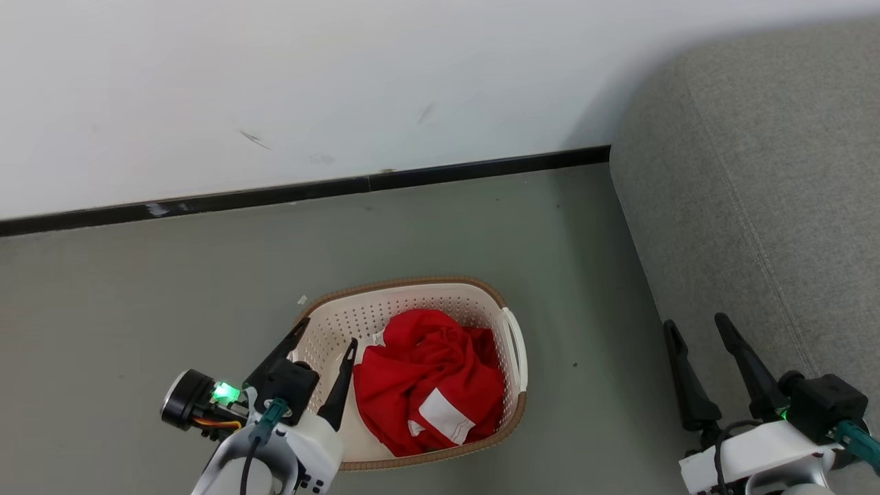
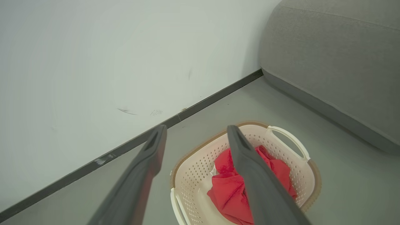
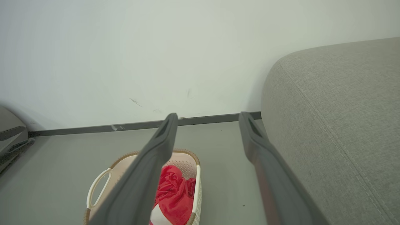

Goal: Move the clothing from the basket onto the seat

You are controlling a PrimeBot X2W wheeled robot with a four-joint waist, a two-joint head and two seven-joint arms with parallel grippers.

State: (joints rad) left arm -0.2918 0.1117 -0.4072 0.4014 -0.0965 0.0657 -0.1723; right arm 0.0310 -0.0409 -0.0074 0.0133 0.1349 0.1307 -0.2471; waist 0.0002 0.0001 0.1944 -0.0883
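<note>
The red clothing [image 1: 430, 381] lies crumpled inside the cream basket [image 1: 330, 326] on the floor, a white panel showing near its front. My left gripper [image 1: 327, 331] hovers open above the basket's left rim, nothing between its fingers. In the left wrist view the clothing [image 2: 229, 190] sits in the basket [image 2: 192, 181] below the open left gripper [image 2: 196, 131]. My right gripper [image 1: 694, 324] stands open and empty at the lower right, beside the grey seat [image 1: 770, 192]. The right wrist view shows the basket [image 3: 197, 184], the clothing [image 3: 173, 193], the seat [image 3: 337, 125] and the right gripper [image 3: 208, 116].
A white wall [image 1: 344, 82] with a black skirting board [image 1: 309, 191] runs behind the basket. Grey floor [image 1: 137, 302] surrounds the basket, with a strip of floor between it and the seat. A dark object [image 3: 11, 137] shows at the right wrist view's left edge.
</note>
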